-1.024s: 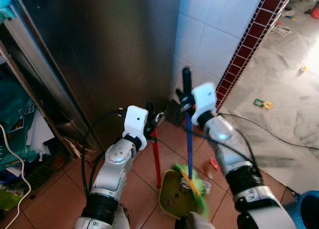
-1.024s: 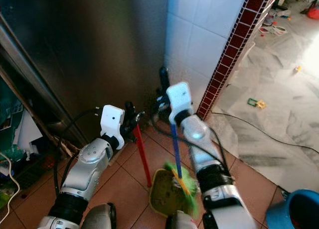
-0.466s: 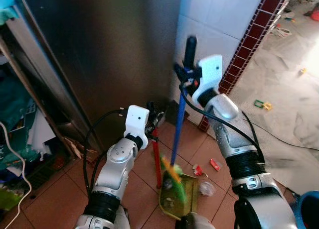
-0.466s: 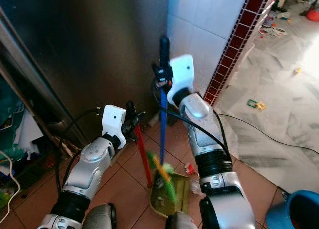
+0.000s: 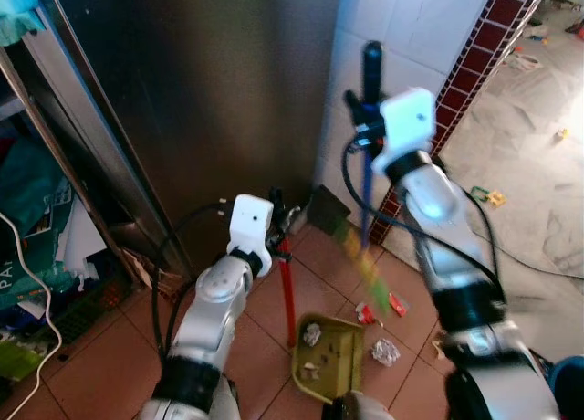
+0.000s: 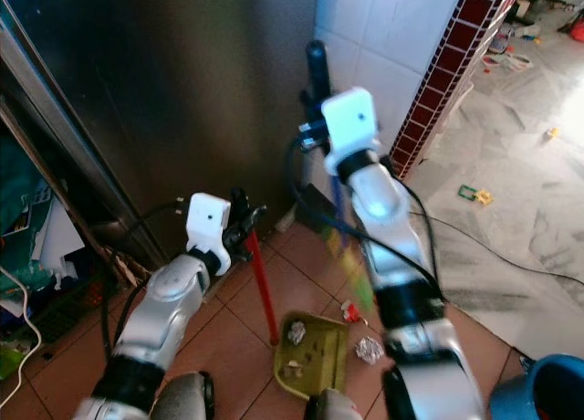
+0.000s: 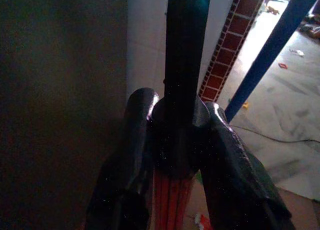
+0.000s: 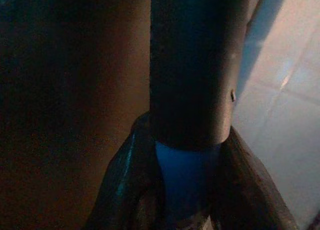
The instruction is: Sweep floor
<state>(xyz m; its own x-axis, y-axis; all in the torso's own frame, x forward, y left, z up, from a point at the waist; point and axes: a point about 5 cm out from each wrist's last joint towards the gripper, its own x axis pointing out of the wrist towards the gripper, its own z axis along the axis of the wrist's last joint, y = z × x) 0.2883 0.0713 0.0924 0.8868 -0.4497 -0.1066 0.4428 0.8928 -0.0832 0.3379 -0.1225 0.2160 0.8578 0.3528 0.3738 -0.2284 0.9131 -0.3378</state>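
My left gripper [image 5: 279, 221] is shut on the red handle [image 5: 286, 288] of an olive dustpan [image 5: 328, 357], which rests on the terracotta floor with crumpled scraps in it. Higher up, my right gripper [image 5: 363, 128] is shut on the blue broom handle [image 5: 367, 196] just below its black grip. The green and yellow broom head [image 5: 358, 252] is lifted off the floor and blurred. A ball of foil [image 5: 384, 351] and red scraps [image 5: 398, 303] lie on the tiles beside the pan. The left wrist view has the fingers [image 7: 137, 140] clamped round the red handle [image 7: 172, 202].
A steel cabinet [image 5: 192, 100] and a white tiled wall [image 5: 411, 46] stand close ahead. Cluttered shelves [image 5: 36, 219] are at left. A red brick pillar edge [image 5: 456, 82] leads to grey floor [image 5: 529, 192] with a cable [image 5: 538, 267] and small toys. A blue bin [image 5: 568, 383] sits at lower right.
My right arm has lifted the broom up and away, so its head has left the dustpan and hangs above the floor. Scraps now lie in the pan. The left gripper held still.
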